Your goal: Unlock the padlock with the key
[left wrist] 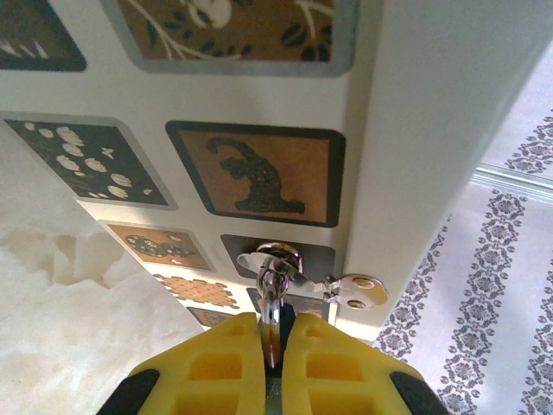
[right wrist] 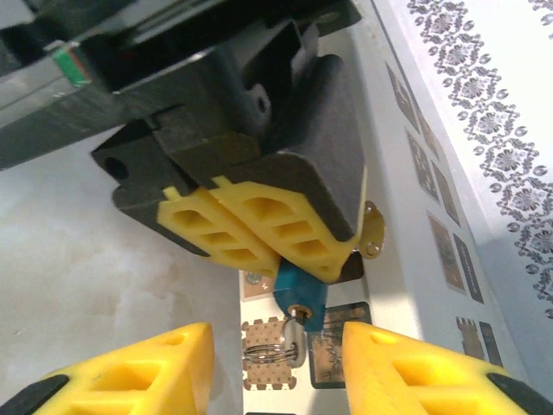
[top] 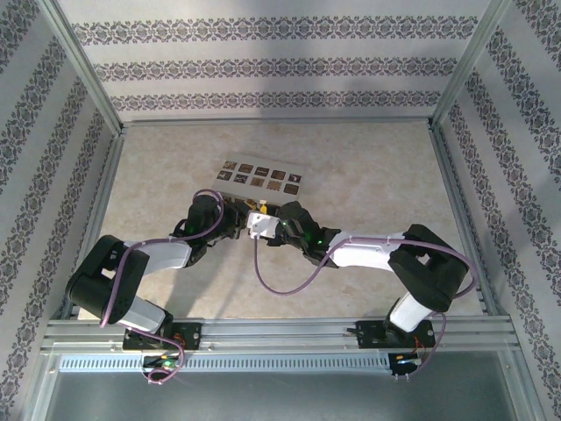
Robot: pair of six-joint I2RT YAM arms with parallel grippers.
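The left gripper (left wrist: 272,346) is recorded as pressed together on the blue padlock (right wrist: 298,290). The padlock's lower end is presented towards the opposing arm, presumably so that the keyway can be reached. A key ring (right wrist: 271,354) hangs just beneath the lock, and it projects sideways from a key that sticks straight out of the lock. The right gripper (right wrist: 276,341) is noted with jaws apart, flanking the ring, and nothing is grasped. A patterned box (left wrist: 259,173) lies beyond on the table (top: 368,167). The keyway is occupied.

The blue piece (right wrist: 296,292) clamped in the left jaws is mostly hidden.
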